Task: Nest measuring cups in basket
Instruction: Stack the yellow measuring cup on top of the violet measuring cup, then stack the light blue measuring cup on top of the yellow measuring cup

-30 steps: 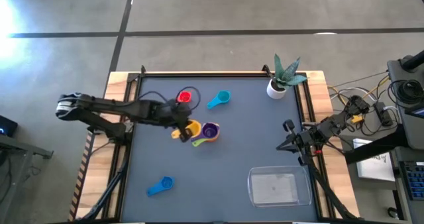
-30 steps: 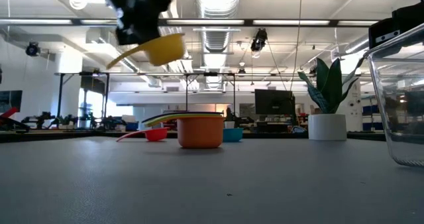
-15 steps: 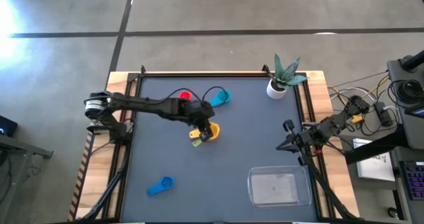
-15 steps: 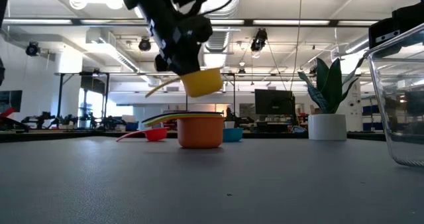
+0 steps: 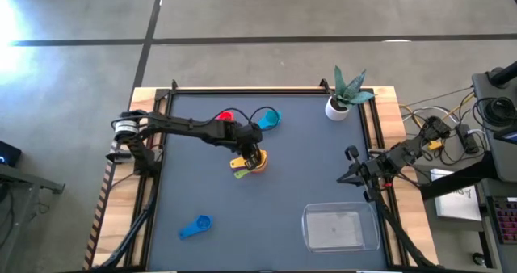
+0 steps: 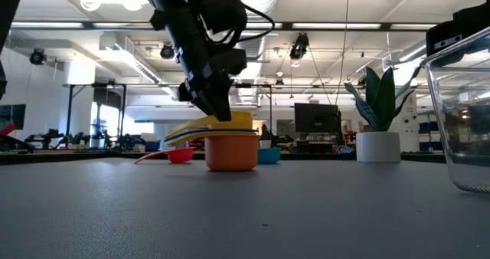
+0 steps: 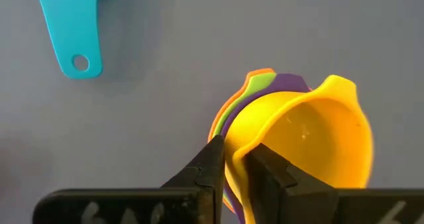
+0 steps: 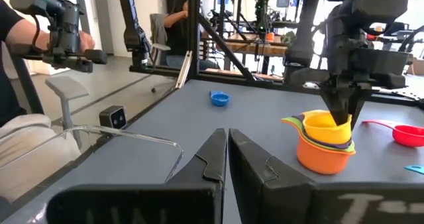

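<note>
The left gripper is over the middle of the table, its fingers pinched on the rim of the yellow cup, which sits in the top of a nested stack: purple cup, green cup and orange cup beneath it. In the low view the stack stands on the mat with the yellow cup tilted slightly in the top.

Around the stack there is open mat on the near side and to the right. Just beyond it on the far side lie the red cup and the light blue cup, both close to the left arm. The blue cup lies alone near the near-left corner, well apart from everything. The basket sits at the near-right corner, close to the table's near edge, with a wide stretch of bare mat between it and the stack.

The right gripper waits at the right edge of the table, its fingers closed together and holding nothing, between the basket and a white plant pot at the far-right corner.

The table has a dark grey mat framed by black rails on light wood. Cables and equipment crowd the floor to the right. The floor beyond is grey concrete. The right wrist view shows a person's arm at the room's side.
</note>
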Motion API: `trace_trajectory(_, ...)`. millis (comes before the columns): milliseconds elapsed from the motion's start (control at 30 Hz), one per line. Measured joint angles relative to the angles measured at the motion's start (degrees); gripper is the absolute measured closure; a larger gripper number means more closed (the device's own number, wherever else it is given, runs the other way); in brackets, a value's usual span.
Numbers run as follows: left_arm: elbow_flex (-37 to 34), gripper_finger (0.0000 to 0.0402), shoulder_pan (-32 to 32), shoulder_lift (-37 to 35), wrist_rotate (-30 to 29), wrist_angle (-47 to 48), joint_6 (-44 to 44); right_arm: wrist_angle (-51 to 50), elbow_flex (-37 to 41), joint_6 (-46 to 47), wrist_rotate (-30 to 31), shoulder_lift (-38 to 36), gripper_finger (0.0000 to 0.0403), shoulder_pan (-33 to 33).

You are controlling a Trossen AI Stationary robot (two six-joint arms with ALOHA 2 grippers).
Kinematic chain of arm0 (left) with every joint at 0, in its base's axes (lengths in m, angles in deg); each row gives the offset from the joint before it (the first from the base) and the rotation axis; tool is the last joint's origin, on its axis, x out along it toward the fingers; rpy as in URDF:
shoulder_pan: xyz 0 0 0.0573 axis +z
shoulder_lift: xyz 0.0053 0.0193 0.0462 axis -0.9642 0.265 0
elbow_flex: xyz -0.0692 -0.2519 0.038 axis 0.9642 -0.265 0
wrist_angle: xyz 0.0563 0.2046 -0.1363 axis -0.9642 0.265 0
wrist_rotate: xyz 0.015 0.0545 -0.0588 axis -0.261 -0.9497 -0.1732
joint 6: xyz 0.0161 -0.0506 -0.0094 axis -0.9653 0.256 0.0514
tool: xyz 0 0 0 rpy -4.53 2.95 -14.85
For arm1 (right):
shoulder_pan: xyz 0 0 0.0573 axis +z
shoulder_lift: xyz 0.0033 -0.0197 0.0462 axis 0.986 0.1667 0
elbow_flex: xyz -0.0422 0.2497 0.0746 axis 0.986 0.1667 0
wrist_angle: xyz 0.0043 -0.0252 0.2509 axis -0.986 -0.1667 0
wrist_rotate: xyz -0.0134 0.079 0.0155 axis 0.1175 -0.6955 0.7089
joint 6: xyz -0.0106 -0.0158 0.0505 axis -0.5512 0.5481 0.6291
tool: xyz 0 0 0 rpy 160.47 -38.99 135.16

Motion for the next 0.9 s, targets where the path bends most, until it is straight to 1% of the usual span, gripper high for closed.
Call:
trace_trajectory(300,0.0,0.0303,-0.1,-2.2,-0.1,-0.1,-4.6,0.0,0.0,0.0,0.0,0.0,0.0394,0.0)
trace_trajectory(500,0.0,0.0255,-0.3,-6.5,-0.1,0.0,-11.3,0.0,0.0,-1.4,0.0,0.0,0.0394,0.0)
trace_trajectory(633,0.0,0.0229,-0.3,-11.5,-0.2,-1.0,-14.3,0.4,0.0,-1.8,0.0,0.0,0.0394,0.0)
trace_trajectory(733,-0.1,0.0219,-0.3,-16.6,-1.6,-3.6,-16.2,0.6,0.1,-1.8,0.0,0.0,0.0394,0.0)
trace_trajectory(800,-1.6,0.0217,-0.4,-20.4,-2.0,-7.0,-17.0,0.8,0.1,-1.9,0.0,0.0,0.0394,0.0)
trace_trajectory(900,-7.0,0.0217,-1.4,-26.5,-2.0,-15.5,-17.8,0.9,0.1,-2.0,0.1,0.0,0.0394,0.0)
